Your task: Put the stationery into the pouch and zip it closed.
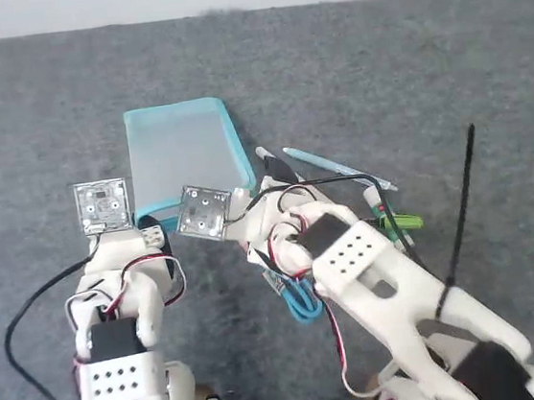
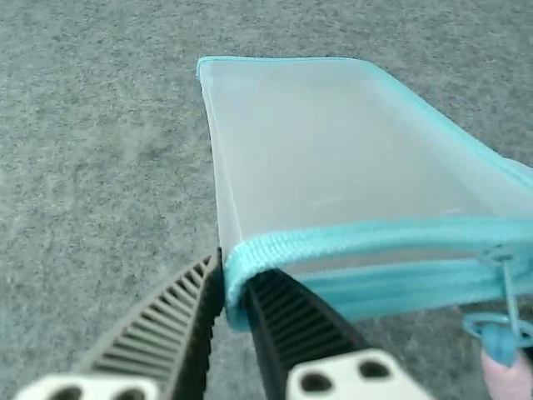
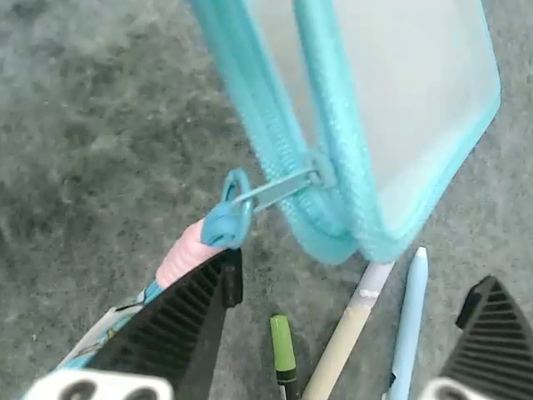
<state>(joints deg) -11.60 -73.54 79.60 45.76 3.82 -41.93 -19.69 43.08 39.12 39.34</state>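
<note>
- High view: the pouch (image 1: 185,156) lies flat, mouth unzipped, with the pens (image 1: 335,165) still outside, just beside it.
- Left wrist view: the left gripper (image 2: 229,279) is clenched on the pouch's corner. A hard tug could slip it.
- Right wrist view: the right gripper (image 3: 358,287) gapes wide by the zipper pull (image 3: 229,212) and risks snagging it.

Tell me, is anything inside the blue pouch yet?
Nothing shows through the frosted side of the pouch. The blue pen, beige pen and green marker lie outside it on the table. The woven zip band hides whatever is behind it.
</note>
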